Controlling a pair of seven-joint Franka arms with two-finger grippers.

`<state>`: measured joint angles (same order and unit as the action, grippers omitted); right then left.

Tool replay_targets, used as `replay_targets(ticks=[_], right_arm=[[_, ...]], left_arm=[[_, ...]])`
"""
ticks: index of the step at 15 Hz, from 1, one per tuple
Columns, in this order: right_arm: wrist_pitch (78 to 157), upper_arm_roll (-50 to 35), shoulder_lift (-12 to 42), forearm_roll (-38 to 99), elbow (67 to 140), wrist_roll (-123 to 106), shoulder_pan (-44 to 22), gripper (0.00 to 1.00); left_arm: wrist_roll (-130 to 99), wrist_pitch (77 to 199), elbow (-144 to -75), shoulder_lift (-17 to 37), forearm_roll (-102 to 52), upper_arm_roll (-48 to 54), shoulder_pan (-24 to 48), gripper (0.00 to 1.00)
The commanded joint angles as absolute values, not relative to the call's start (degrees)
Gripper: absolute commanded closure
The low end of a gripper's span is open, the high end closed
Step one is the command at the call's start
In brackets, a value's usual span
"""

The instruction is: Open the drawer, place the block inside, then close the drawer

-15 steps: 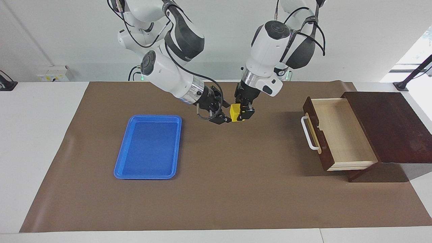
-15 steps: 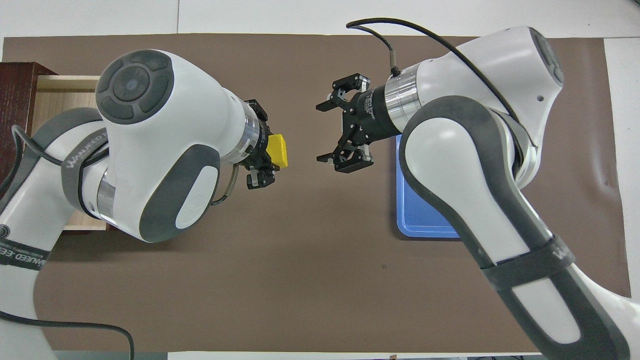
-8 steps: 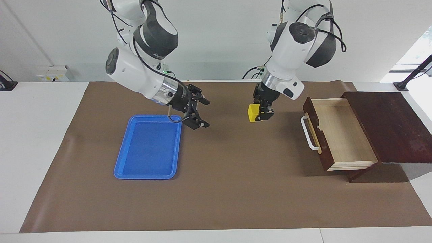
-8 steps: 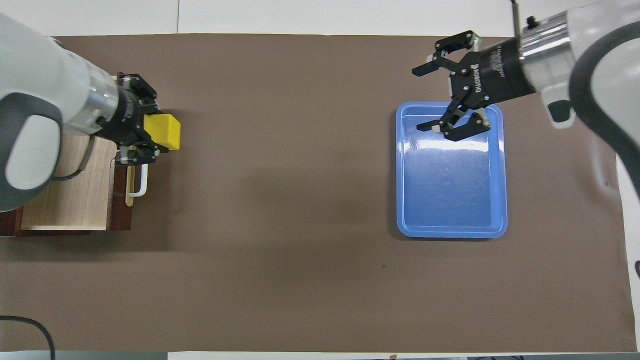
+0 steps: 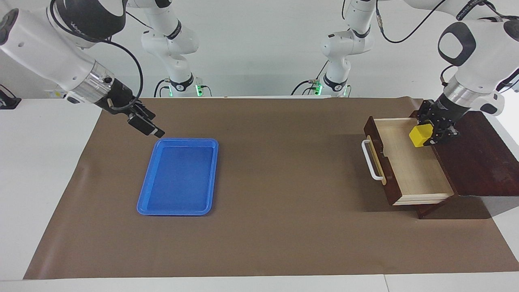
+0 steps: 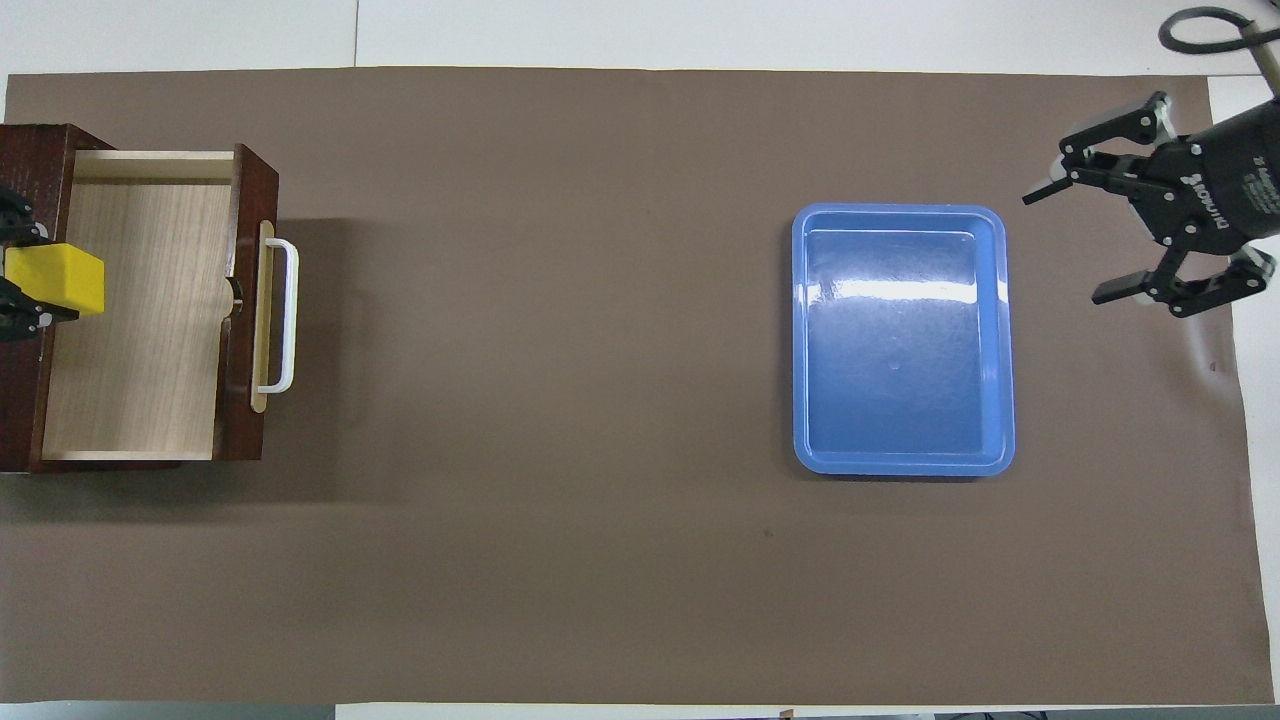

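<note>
Overhead view — block held over the open drawer.
Brown mat (image 6: 620, 560) covers the tabletop; the dark wood box (image 5: 482, 154) sits at the left arm's end with the drawer (image 5: 409, 162) pulled out, and the blue tray (image 6: 900, 340) lies toward the right arm's end. The right claw (image 6: 1110, 245) hangs past the tray's end with fingers spread apart — white lettering on its body is too small to read. The left claw (image 5: 429, 136) is clamped on the yellow block (image 5: 420, 135), above the drawer's pale interior.
</note>
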<state>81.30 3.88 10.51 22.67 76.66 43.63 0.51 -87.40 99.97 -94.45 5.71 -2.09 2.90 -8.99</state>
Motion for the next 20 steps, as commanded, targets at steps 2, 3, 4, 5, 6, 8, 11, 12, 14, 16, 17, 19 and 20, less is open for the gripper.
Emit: replay_targets(ticks=[2,3,4,5,6,8,11,12,14,16,17,19,20], right_arm=[[78.2,3.3,7.1,13.6,77.2,22.0,2.2,0.0],[78.1,3.3,6.3,10.9,77.3,16.7,2.2,0.0],[78.1,3.3,5.9,8.2,77.5,10.5,2.2,0.0],[78.2,3.3,5.3,5.6,77.7,4.5,2.2,0.0],[78.2,3.3,5.0,3.4,77.8,-0.9,2.2,0.0],[78.1,3.5,3.6,1.1,78.2,-7.8,3.1,0.0],[78.5,3.5,-2.4,-0.3,85.3,-11.7,3.8,0.0],[78.7,3.5,-4.4,-0.4,87.9,-11.8,3.9,0.0],[79.4,3.5,-6.1,-0.4,91.2,-11.8,3.9,0.0],[83.0,3.2,-7.1,-1.1,94.0,-12.3,3.9,0.0],[84.4,2.9,-7.2,-2.0,94.9,-12.2,3.9,0.0],[85.5,2.9,-6.2,-2.3,94.8,-12.0,4.0,0.0],[87.3,2.9,-5.5,-2.3,94.9,-11.9,4.0,0.0]], left_arm=[[-89.6,107.9,-104.7,3.2,-1.1,3.7,-8.7,1.0],[-89.8,109.8,-106.2,3.1,-1.1,3.8,-8.4,1.0],[-89.8,110.9,-107.1,2.9,-1.1,3.8,-8.0,1.0],[-89.7,111.3,-107.8,2.8,-1.0,3.9,-7.8,1.0],[-89.6,111.7,-108.7,2.6,-1.1,4.0,-7.8,1.0],[-89.4,114.3,-112.7,0.9,-1.0,4.0,-7.4,1.0],[-87.0,116.3,-114.8,-0.1,-1.1,4.0,-6.7,0.19],[-87.0,115.9,-114.6,-0.1,-1.0,4.0,-6.5,0.0],[-86.9,115.1,-113.3,-0.1,-1.0,4.1,-5.7,0.0],[-86.9,110.1,-108.2,0.2,-1.1,4.2,-5.6,0.0],[-87.3,106.8,-104.6,0.6,-1.3,4.3,-5.6,0.0],[-89.5,103.8,-101.7,1.2,-1.5,4.2,-2.6,0.0],[-93.3,104.4,-102.8,1.0,-1.3,4.2,-0.5,0.0]])
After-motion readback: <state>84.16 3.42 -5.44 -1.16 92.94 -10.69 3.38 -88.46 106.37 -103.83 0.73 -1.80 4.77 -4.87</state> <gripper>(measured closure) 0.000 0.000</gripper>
